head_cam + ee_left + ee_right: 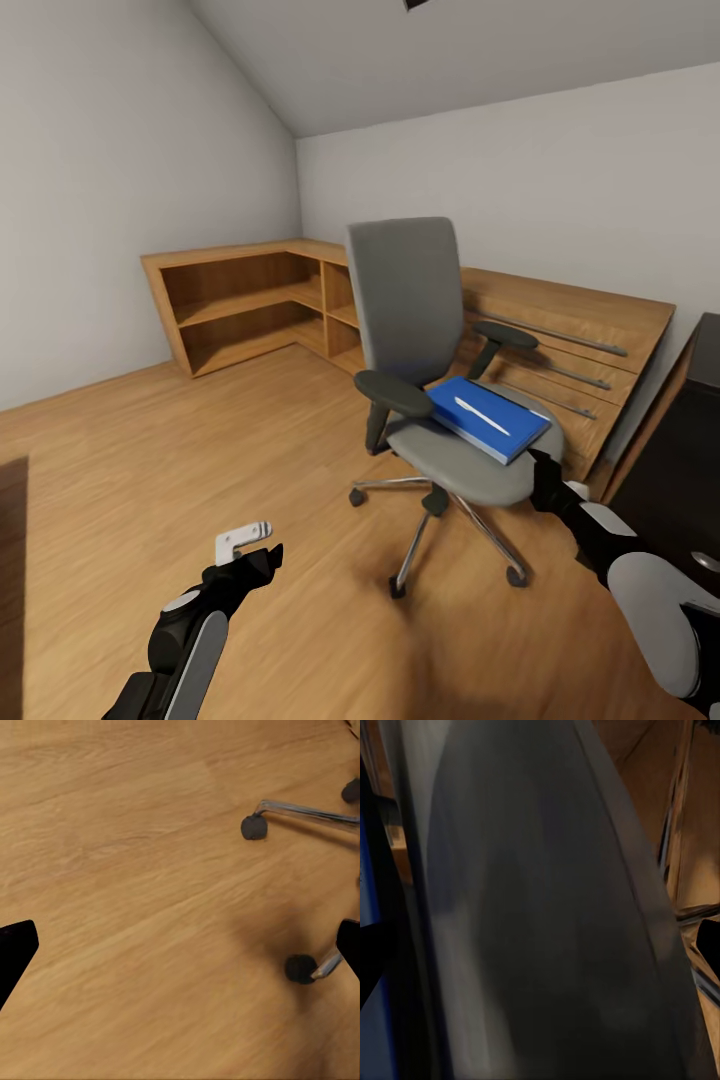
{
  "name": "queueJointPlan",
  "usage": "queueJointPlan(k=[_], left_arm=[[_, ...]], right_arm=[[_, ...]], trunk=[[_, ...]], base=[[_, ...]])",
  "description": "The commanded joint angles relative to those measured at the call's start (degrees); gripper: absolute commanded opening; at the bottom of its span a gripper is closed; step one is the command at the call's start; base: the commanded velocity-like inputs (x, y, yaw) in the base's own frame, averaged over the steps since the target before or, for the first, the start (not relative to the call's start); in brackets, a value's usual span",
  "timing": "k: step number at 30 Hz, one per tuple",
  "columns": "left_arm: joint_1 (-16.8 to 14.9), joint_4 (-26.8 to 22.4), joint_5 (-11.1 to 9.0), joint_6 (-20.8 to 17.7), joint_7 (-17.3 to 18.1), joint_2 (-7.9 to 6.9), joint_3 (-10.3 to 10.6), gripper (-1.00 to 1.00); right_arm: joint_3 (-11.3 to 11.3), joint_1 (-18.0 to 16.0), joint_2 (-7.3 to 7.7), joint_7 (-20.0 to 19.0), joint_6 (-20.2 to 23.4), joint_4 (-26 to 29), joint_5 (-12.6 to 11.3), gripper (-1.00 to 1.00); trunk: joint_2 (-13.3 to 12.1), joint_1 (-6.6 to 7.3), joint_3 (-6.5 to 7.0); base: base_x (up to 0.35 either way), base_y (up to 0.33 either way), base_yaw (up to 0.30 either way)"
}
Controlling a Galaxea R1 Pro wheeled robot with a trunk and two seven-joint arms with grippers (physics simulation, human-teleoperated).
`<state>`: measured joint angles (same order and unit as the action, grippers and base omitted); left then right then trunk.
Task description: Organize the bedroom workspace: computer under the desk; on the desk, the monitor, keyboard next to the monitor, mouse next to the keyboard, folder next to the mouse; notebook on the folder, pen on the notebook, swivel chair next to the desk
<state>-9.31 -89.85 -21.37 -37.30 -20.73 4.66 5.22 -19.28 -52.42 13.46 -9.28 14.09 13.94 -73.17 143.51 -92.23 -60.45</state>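
Observation:
The grey swivel chair (pixel 410 300) stands mid-room on the wood floor. On its seat lies the blue folder (pixel 490 418), with the thin white pen (pixel 482 415) resting on top. My right gripper (pixel 543 478) is at the seat's right edge. In the right wrist view it (pixel 540 952) is open, the grey seat (pixel 547 907) spans the gap between its fingers, and a blue strip of the folder (pixel 373 1042) shows beside it. My left gripper (pixel 250 542) hangs open over bare floor left of the chair, facing the chrome base (pixel 300 810) and casters (pixel 300 968). The desk's dark drawer unit (pixel 680 470) shows at the right edge.
A light wood drawer chest (pixel 575 345) stands against the wall right behind the chair. A low wooden corner shelf (pixel 250 300) fills the far left corner. Wood floor (pixel 150 450) stretches open to the left and front of the chair.

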Motion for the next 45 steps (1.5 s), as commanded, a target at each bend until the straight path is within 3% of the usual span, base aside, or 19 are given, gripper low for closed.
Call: queueJointPlan(k=[1, 22, 37, 45], left_arm=[[0.0, -0.1, -0.6, -0.1, -0.5, 0.00, 0.1, 1.00], [0.0, -0.1, -0.6, -0.2, -0.5, 0.00, 0.1, 1.00], [-0.1, 0.0, -0.7, -0.3, -0.5, 0.00, 0.1, 1.00], [-0.1, 0.1, -0.7, -0.3, -0.5, 0.00, 0.1, 1.00]], right_arm=[[-0.3, -0.1, -0.01, -0.2, 0.3, 0.0, -0.4, 1.00], [-0.3, -0.1, -0.21, -0.3, 0.3, 0.0, -0.6, 1.00], [-0.3, -0.1, -0.36, -0.3, 0.2, 0.0, -0.7, 1.00], [-0.3, -0.1, -0.22, -0.5, 0.4, 0.0, -0.4, 1.00]], trunk=[[0.0, -0.01, -0.05], [0.0, -0.01, -0.05], [0.0, -0.01, 0.44], [0.0, -0.01, 0.50]], base=[[0.217, 0.000, 0.000], [0.148, 0.000, 0.005], [0.003, 0.000, 0.201], [0.000, 0.000, 0.040]])
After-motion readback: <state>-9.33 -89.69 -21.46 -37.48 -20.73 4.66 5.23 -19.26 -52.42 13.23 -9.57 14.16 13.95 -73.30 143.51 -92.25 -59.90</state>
